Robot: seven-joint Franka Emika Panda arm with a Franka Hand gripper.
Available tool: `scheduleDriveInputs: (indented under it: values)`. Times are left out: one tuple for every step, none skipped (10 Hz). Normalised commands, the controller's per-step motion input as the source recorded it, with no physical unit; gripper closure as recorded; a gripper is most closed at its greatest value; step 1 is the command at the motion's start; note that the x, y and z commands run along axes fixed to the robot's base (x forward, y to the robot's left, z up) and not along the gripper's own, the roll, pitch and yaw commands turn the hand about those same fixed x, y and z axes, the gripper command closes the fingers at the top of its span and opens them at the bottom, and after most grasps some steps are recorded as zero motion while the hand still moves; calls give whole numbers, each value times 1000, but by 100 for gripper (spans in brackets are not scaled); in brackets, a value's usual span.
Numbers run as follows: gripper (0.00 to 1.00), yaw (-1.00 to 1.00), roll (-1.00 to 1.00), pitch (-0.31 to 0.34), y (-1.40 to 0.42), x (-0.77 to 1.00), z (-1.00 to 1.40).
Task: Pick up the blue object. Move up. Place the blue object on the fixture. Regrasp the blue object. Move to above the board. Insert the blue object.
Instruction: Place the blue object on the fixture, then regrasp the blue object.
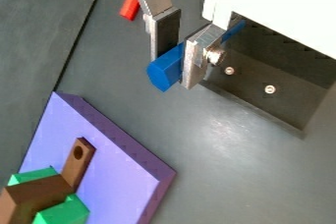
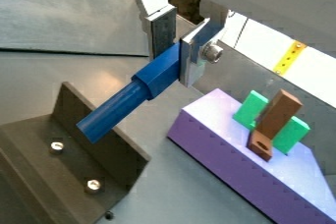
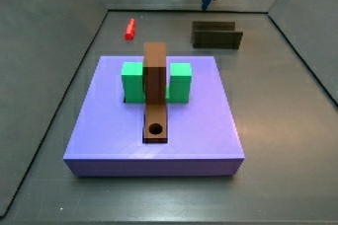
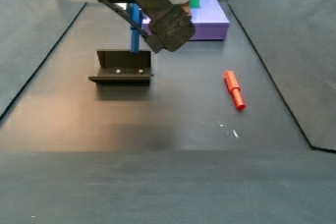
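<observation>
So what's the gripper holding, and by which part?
The gripper, above the fixture, holds the blue peg by one end; the rest sticks out free.

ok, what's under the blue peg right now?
The blue object hangs in the gripper, above the fixture. In a wrist view its lower end sits at the fixture's top edge; whether they touch cannot be told. The floor under the fixture is hidden.

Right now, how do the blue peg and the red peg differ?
The blue peg is clamped between the end effector's fingers, above the fixture; the red peg lies loose on the floor. In a side view the blue peg hangs near upright, while the red peg lies flat, away from the fixture. Colour differs: blue against red. Both are slim pegs, and neither is on the purple board.
</observation>
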Motion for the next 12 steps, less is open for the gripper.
scheduleDriveInputs:
  values:
    - [100,0,0,-243,0,443,-809]
    - [100,0,-29,-163,-9,471,-643]
    - [100,0,0,-60,0,300,-423]
    - [100,0,0,-63,0,183,-394]
    - [100,0,0,-60,11,114,-400]
    - [100,0,0,-40,9,0,-254]
    - [100,-14,0,-34,14,0,-274]
    - [100,0,0,0,0,0,0]
    - [0,0,0,0,0,0,0]
    - [0,-31,926,-309,-349,-283,791]
    - [0,-89,874,-300,-320,-266,849]
    - [0,-114,854,-297,-297,-203,866]
